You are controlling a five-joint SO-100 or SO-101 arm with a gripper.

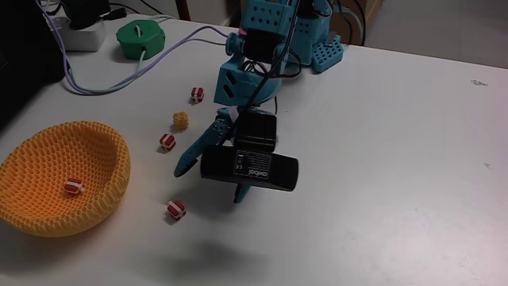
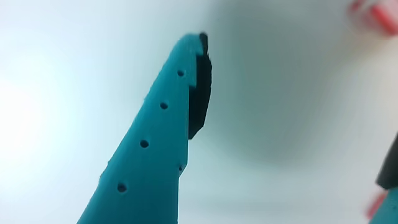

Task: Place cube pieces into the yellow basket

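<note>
Gripper (image 1: 208,175) hangs empty, fingers spread apart, low over the table (image 1: 381,159) beside the yellow basket (image 1: 95,151), one striped cube (image 1: 73,187) already inside. Next likely target: the near cube (image 1: 175,209), needing a short drop left before closing; two more (image 1: 181,120) wait farther back.

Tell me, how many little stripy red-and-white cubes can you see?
4. One red-and-white cube lies inside the yellow basket. On the table: one near the cables, one beside the basket, one nearest the camera. The arm may hide more.
</note>
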